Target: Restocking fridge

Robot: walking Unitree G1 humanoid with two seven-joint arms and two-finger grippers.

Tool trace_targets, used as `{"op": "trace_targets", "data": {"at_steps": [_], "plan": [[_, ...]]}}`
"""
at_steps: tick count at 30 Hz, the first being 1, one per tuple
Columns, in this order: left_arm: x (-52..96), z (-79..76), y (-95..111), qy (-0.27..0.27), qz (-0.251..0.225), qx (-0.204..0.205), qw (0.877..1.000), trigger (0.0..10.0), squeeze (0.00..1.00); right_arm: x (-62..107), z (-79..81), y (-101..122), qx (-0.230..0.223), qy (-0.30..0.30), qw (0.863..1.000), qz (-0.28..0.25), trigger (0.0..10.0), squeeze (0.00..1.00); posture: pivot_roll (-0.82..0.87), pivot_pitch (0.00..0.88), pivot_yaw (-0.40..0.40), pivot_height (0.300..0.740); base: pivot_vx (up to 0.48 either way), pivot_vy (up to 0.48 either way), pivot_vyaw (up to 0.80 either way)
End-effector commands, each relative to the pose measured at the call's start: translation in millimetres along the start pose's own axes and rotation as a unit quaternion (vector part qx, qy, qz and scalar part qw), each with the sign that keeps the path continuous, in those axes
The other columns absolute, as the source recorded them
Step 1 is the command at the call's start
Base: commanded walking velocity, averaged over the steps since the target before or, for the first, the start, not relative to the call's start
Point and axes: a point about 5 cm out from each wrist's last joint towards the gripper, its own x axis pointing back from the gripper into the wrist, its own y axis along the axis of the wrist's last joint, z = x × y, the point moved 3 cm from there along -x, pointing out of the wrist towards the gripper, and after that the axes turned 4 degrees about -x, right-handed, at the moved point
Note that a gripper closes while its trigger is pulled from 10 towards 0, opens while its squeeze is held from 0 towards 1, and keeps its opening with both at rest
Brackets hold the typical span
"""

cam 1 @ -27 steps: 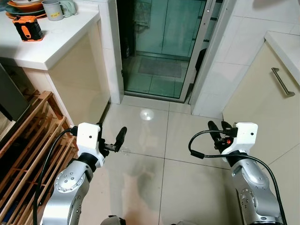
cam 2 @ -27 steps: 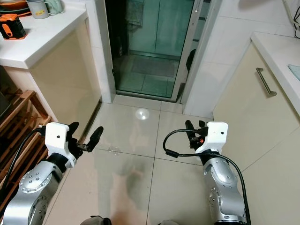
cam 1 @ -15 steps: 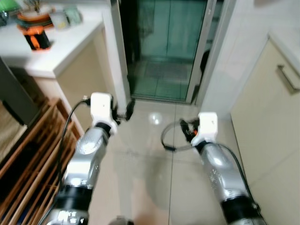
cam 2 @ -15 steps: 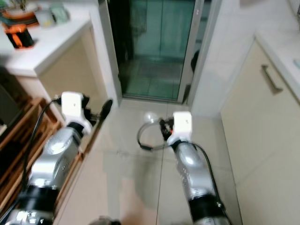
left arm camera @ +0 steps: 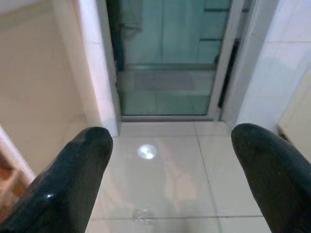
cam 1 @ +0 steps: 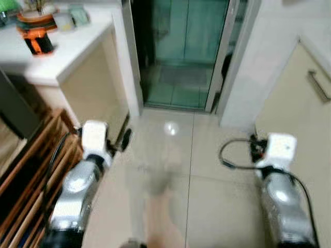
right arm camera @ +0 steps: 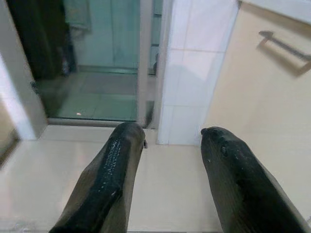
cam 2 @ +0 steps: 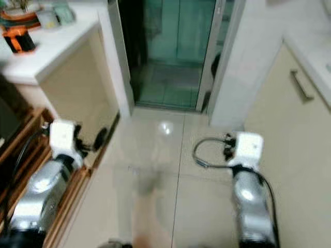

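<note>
Blurred kitchen view, left to right: a white counter (cam 1: pixel 62 57), the left gripper (left arm camera: pixel 170 160) with fingers wide apart and empty, a glass door (cam 1: pixel 189 46) straight ahead, then the right gripper (right arm camera: pixel 167 160), fingers apart and empty, beside a cabinet (cam 1: pixel 305 103). The fridge's direction from either gripper cannot be judged.

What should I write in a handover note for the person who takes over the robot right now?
Left pincer: open, empty, held over the tiled floor.
Right pincer: open, empty, held near the beige cabinet.
Job's things: no fridge or groceries in view; ahead is a glass door, with a white counter on the left.
Done: nothing visible.
Left: find the fridge and stock, then restock.
</note>
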Motion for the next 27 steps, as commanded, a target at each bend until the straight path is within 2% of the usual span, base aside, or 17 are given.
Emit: {"op": "trace_targets", "data": {"at_steps": [1, 2, 4, 15, 20, 21, 27], "plan": [[-13.0, -6.9, 20, 0.000, -0.042, 0.011, 0.999, 10.0, 0.00, -6.9, 24.5, 5, -0.003, 0.043, 0.999, -0.011, 10.0, 0.00, -0.10, 0.000, 0.051, 0.740, 0.000, 0.000, 0.00], [-13.0, -6.9, 20, 0.000, -0.042, 0.011, 0.999, 10.0, 0.00, -6.9, 24.5, 5, -0.003, 0.043, 0.999, -0.011, 10.0, 0.00, -0.10, 0.000, 0.051, 0.740, 0.000, 0.000, 0.00], [-24.1, -9.6, 30, 0.008, -0.051, 0.013, 0.999, 10.0, 0.00, -13.0, 37.6, 11, -0.008, 0.060, 0.998, -0.016, 10.0, 0.00, -0.10, 0.000, 0.052, 0.740, 0.000, 0.480, 0.35], [-29.7, -8.9, 35, 0.002, -0.053, 0.001, 0.999, 10.0, 0.00, -16.4, 43.5, 9, -0.017, 0.076, 0.997, -0.008, 10.0, 0.00, -0.10, 0.000, 0.060, 0.740, 0.000, 0.480, 0.69], [-31.4, -15.0, 36, -0.006, -0.058, -0.001, 0.998, 10.0, 0.00, -14.1, 48.3, 6, -0.012, 0.094, 0.995, -0.001, 10.0, 0.00, -0.10, 0.000, 0.059, 0.740, 0.000, 0.480, 0.67], [-31.3, -15.7, 36, -0.006, -0.057, -0.009, 0.998, 10.0, 0.00, -14.1, 48.3, 6, -0.010, 0.095, 0.995, -0.001, 10.0, 0.00, -0.10, 0.000, 0.059, 0.740, 0.000, 0.000, 0.67], [-30.2, -22.3, 33, -0.020, -0.052, 0.001, 0.998, 10.0, 0.00, -14.1, 48.4, 5, -0.003, 0.097, 0.995, 0.001, 10.0, 0.00, -0.11, 0.000, 0.060, 0.740, 0.000, 0.000, 0.67]]}}
